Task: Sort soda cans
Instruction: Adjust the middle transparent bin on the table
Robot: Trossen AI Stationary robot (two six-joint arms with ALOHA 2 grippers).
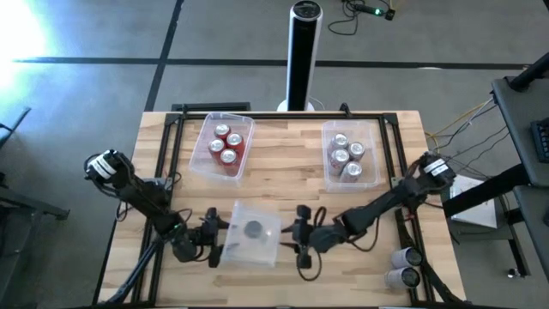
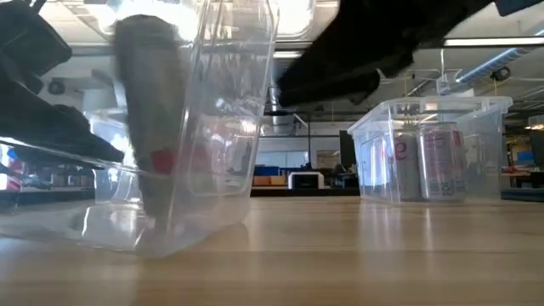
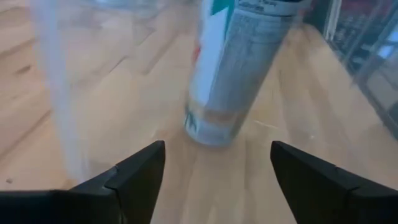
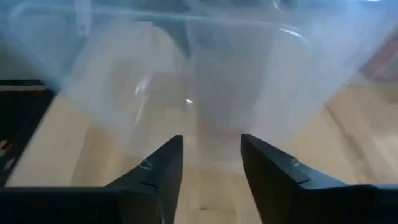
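With both my left gripper (image 1: 214, 243) and right gripper (image 1: 296, 240) spread open beside the front tub (image 1: 268, 251), I should steady it gently so the grey can (image 1: 254, 229) stays upright.

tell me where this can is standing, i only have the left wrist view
Observer: The can stands alone inside a clear tub at the table's front middle.
Operator: where's the other arm
Observer: The right hand is at that tub's far side, facing your left hand.
Operator: any cans sorted yet
Observer: Four red cans fill the back-left tub; four silver cans fill the back-right tub.
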